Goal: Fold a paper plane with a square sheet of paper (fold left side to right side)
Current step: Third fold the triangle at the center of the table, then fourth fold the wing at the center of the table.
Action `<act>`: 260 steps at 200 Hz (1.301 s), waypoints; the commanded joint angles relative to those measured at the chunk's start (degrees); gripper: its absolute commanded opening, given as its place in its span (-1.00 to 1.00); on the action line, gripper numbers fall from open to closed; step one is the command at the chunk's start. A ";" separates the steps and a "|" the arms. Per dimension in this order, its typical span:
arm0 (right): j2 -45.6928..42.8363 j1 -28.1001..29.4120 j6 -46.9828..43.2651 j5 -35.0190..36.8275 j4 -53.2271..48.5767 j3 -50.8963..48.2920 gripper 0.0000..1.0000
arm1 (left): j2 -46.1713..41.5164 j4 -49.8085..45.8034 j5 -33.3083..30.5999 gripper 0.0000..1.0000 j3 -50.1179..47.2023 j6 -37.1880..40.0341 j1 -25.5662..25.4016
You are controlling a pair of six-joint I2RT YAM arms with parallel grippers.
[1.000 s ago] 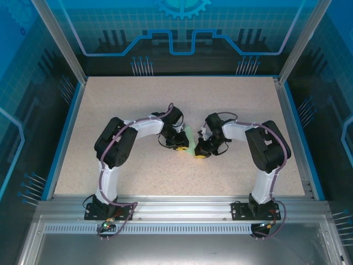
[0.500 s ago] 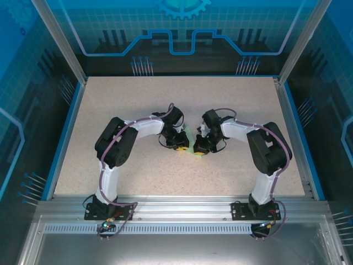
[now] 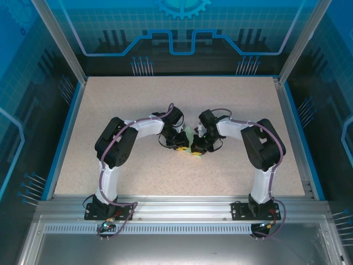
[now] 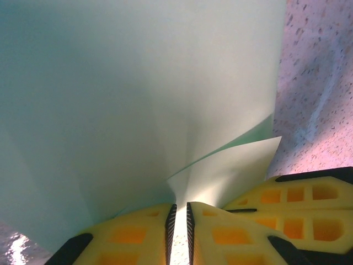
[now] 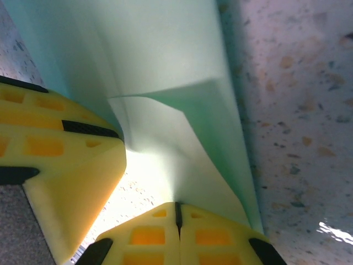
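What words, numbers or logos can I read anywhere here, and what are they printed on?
None can be read.
The green paper is plain and unmarked.
The blue back wall shows a gear drawing and line patterns, but no letters.
The speckled table bears no writing.
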 commanded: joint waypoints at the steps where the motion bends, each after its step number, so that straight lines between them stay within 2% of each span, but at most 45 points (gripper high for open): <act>1: 0.74 -0.60 -0.12 2.04 -2.69 -1.97 -0.90 | 2.60 -4.29 -5.29 -0.61 -1.13 0.38 0.21; 107: -7.17 -7.28 -4.81 3.80 -5.60 -14.39 -0.89 | 3.22 -4.97 -5.32 -0.61 -0.02 0.99 0.59; 139: -10.30 -8.89 -6.71 2.50 -4.78 -15.62 -0.87 | 0.18 -5.37 -2.51 -0.50 2.03 1.44 0.94; 156: -12.96 -9.40 -8.27 2.74 -4.94 -13.79 -0.84 | -2.78 -5.14 0.29 -0.31 3.21 1.36 1.61; 167: -14.90 -10.01 -9.99 2.58 -4.74 -12.33 -0.78 | -5.12 -5.00 1.76 -0.14 3.60 1.26 2.21; 186: -17.21 -10.36 -12.65 2.64 -3.54 -10.17 -0.50 | -10.00 -4.78 2.84 0.09 2.76 0.98 3.91; 208: -16.96 -10.36 -15.73 -0.63 0.07 -8.52 -0.20 | -15.16 -3.68 2.45 0.28 -1.55 -0.49 6.71; 238: -14.16 -9.14 -17.37 -3.08 6.13 -6.50 0.17 | -17.90 0.85 3.71 0.37 -8.96 -3.44 9.79; 260: -9.57 -6.69 -19.76 -3.20 6.45 -2.80 0.24 | -16.72 5.05 6.12 0.37 -11.80 -5.67 9.99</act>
